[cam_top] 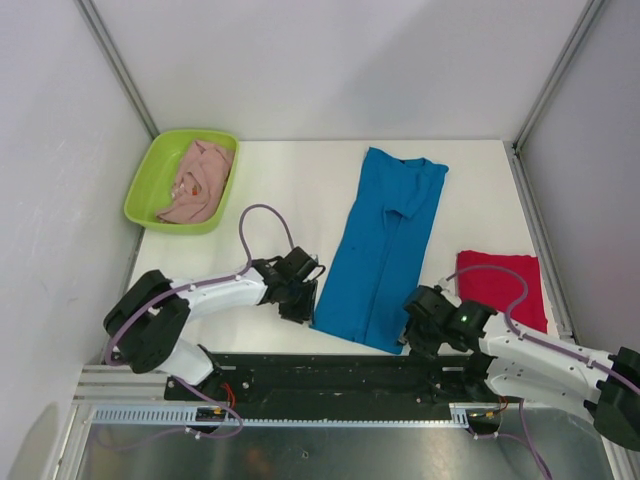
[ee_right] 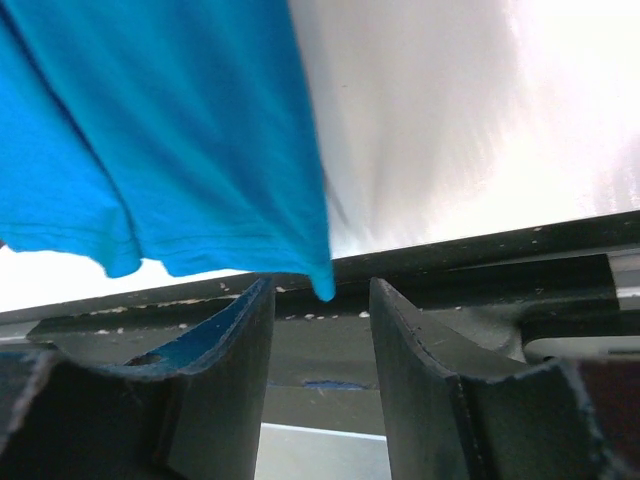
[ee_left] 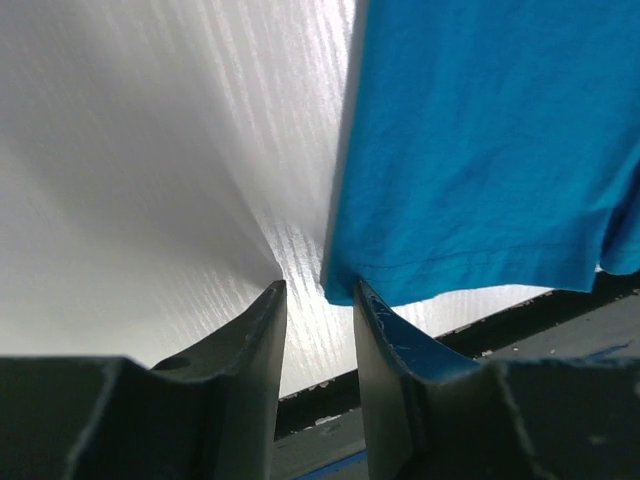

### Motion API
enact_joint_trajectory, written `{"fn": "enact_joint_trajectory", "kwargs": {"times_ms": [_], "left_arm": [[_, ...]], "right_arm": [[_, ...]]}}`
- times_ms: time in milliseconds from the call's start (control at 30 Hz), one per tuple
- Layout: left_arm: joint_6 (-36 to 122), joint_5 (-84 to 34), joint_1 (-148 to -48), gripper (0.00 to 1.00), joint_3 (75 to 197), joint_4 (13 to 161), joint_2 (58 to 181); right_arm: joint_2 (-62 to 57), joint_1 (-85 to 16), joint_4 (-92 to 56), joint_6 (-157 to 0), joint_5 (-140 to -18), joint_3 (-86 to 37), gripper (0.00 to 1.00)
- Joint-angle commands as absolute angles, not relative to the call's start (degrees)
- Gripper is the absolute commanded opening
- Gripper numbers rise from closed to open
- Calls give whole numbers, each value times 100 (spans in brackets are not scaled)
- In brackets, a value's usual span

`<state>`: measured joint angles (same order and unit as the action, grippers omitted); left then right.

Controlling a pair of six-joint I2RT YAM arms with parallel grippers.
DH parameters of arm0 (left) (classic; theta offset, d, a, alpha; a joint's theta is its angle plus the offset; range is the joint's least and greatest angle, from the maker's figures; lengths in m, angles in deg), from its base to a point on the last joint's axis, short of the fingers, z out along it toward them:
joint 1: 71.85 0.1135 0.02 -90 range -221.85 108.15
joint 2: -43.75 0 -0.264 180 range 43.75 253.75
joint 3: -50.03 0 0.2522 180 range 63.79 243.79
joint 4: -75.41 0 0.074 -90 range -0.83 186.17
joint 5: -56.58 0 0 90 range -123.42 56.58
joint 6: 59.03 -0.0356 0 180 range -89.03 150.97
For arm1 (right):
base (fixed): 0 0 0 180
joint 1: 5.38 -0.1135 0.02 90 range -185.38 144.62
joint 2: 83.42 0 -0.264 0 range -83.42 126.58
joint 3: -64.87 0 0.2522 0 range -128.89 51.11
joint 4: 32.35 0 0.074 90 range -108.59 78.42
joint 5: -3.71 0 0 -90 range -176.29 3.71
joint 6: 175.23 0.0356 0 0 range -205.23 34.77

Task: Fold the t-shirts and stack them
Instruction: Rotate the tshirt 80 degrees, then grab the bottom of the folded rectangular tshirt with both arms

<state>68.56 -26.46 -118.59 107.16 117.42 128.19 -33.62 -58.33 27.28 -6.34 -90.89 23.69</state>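
We count three t-shirts, one tray and two tools. The blue t-shirt (cam_top: 385,250) lies on the white desk (cam_top: 300,180) as a long strip folded lengthwise, set on a slant with its collar at the far end and its hem at the near edge. The red t-shirt (cam_top: 500,285) lies flat and folded just to the right of it, close to the desk's right side. The pale pink t-shirt (cam_top: 200,180) sits crumpled in the lime-green tray (cam_top: 150,190) at the far left corner, well apart from both arms.

The left tool (ee_left: 318,300) stands at the hem's near left corner. Its fingers are parted by a narrow gap with bare desk showing through, and the corner of the blue cloth lies just at the tip of one finger, not clamped. The right tool (ee_right: 320,290) stands at the hem's near right corner. Its fingers are parted too, and the pointed tip of the cloth shows between them, gripped by neither. Both tools hold nothing.
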Motion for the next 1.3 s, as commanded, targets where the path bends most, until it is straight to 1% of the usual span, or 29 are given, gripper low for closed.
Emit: {"fn": "enact_joint_trajectory", "kwargs": {"times_ms": [0,300,533,800,1067,1267], "left_arm": [[6956,-2919,-11954,37,10647,11655,12920],[7028,-2957,-11984,35,10634,11658,12914],[7074,-2831,-11990,38,10654,11667,12629],[7088,-2851,-11992,40,10662,11659,12635],[7075,-2826,-11984,40,10735,11619,12749],[7071,-2716,-11988,40,10761,11519,12795]], "right_arm": [[-3313,-5759,2630,-745,-8980,2618,47],[-3305,-5776,2318,-691,-8895,2789,42],[-3313,-5870,2126,-503,-8958,2862,41],[-3216,-5978,1831,-295,-8954,3088,37],[-3410,-5981,1865,-199,-8960,3181,31],[-3531,-5934,1959,-209,-8982,3183,24]]}}
